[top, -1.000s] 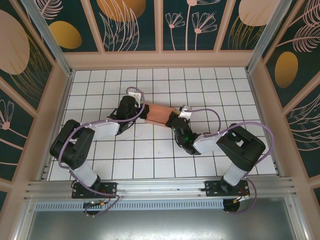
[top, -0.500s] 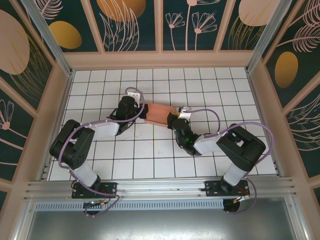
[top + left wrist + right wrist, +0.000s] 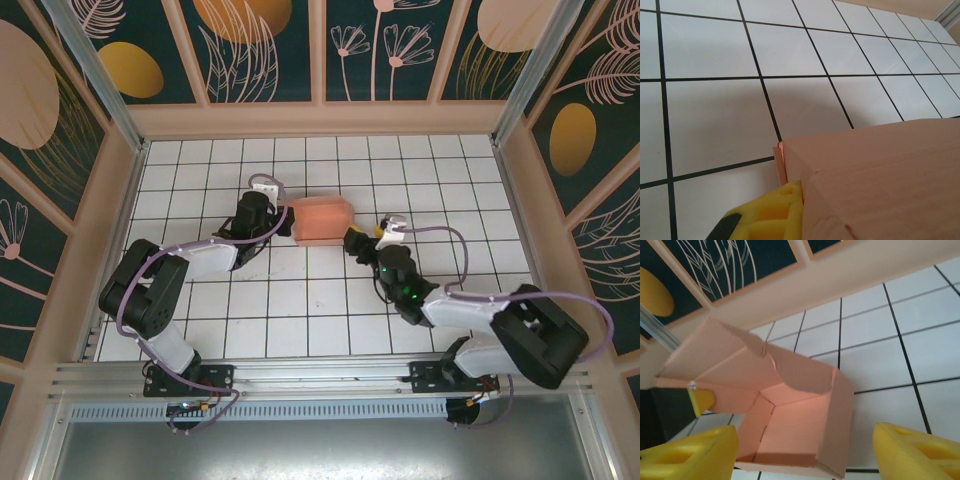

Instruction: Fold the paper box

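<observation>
The paper box (image 3: 322, 220) rests on the white gridded bench (image 3: 300, 320), slightly above the centre of the overhead view, between the two arms. It is partly formed. In the right wrist view the paper box (image 3: 800, 425) sits at the centre of the frame with its open side toward the camera, so the inner floor and side walls are visible. A flap (image 3: 805, 375) with a curved edge leans inward across the top of the opening, and a larger panel (image 3: 710, 352) stands up at the upper left. The left hand (image 3: 284, 222) is at the left end of the box and is clamped on the card. In the right wrist view, one yellow pad (image 3: 701, 400) of this hand presses against the box's left wall near the left edge of the frame. In the left wrist view, a yellow pad (image 3: 772, 212) at the bottom centre lies against the card, and the box (image 3: 880, 170) takes up the lower right. The right hand (image 3: 352, 238) sits just beside the lower right corner of the box in the overhead view. Its jaws stand wide and hold nothing. In the right wrist view its yellow fingers (image 3: 690, 455) appear in the lower left and lower right corners, with the box ahead of the gap between them.
</observation>
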Controlling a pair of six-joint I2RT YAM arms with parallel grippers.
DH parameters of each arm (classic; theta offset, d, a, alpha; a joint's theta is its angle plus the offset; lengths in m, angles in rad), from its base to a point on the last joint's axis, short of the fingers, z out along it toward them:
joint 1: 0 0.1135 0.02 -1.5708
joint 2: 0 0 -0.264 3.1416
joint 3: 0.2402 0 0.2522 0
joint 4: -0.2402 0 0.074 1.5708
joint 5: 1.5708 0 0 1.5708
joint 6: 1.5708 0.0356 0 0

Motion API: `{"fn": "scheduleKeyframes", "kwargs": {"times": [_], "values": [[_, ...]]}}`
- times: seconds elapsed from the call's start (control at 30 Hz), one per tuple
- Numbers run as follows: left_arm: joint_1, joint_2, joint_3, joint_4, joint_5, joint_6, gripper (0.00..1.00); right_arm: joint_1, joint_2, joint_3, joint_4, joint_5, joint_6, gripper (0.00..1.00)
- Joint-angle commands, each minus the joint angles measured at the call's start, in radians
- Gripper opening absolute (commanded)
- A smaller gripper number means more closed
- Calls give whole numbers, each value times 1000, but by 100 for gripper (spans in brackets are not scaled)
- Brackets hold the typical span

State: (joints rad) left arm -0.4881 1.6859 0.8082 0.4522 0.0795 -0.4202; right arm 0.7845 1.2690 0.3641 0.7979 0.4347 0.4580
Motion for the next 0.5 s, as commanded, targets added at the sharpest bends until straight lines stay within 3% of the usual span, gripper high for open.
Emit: {"fn": "scheduleKeyframes", "kwargs": {"times": [0.0,0.2,0.37,0.47], "values": [[2,-9,19,-56,-14,9,1,-86,-99,-5,-100,-93,64,69],[-3,-8,19,-57,-37,24,2,-285,-157,103,-341,-297,190,63],[-12,-3,24,-56,-52,22,2,-334,-74,299,-561,-413,171,64],[-15,1,35,-67,-55,18,1,-354,-12,354,-618,-487,147,58]]}}
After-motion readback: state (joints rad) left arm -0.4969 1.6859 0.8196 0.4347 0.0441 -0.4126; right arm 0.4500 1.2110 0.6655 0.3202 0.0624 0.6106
